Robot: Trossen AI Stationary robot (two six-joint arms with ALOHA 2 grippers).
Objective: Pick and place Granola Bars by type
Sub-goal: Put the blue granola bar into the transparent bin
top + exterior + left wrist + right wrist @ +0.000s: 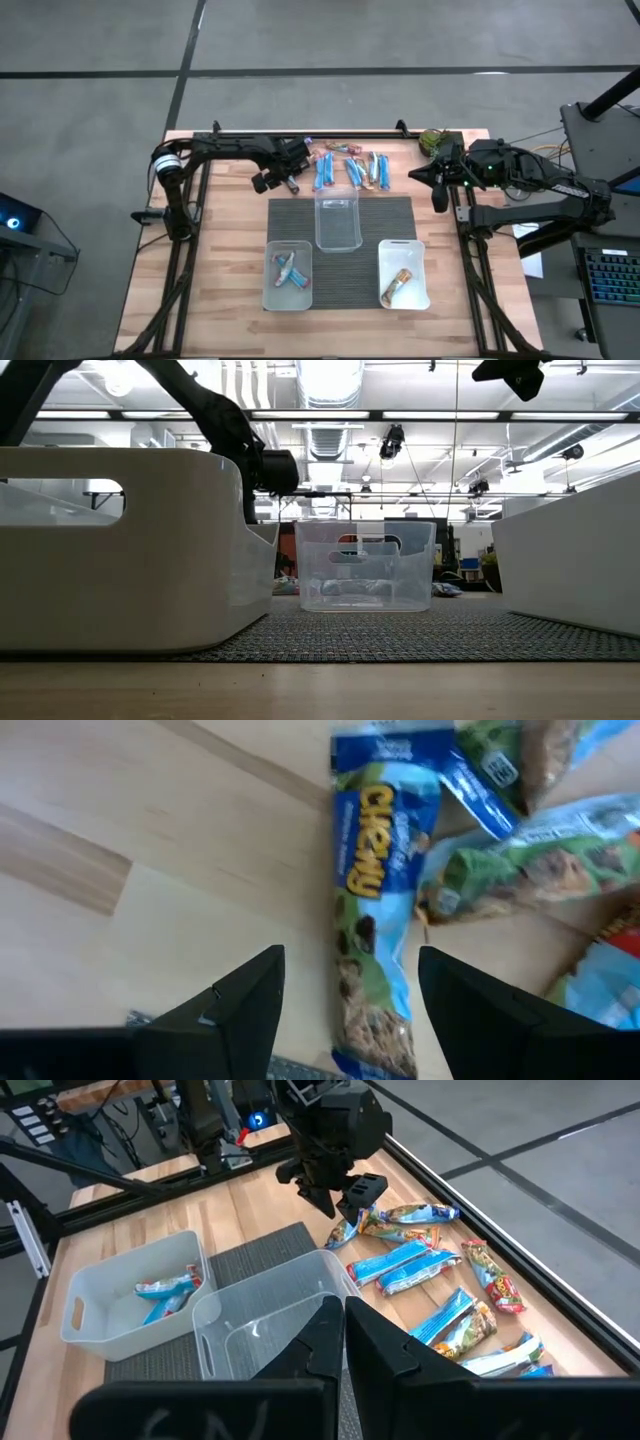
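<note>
Left gripper, jaws half open, straddles one blue granola bar lying flat on the table, not gripped. Beyond it, the remaining granola bars lie at upper centre of the high view. Right gripper, fingers shut and empty, waits at upper right.

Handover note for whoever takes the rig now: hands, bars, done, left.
Left hand: open, hovering over a blue Chewy bar at the left end of the loose pile; nothing gripped.
Right hand: shut, empty, waiting at the table's right edge.
Bars: loose pile on the wood at the far side of the table. Left white tub holds a few blue bars; right white tub holds one tan bar; clear tub looks empty.
Done: a few bars sorted.
Left: most of the pile, starting with the blue bar under the left hand.
</note>
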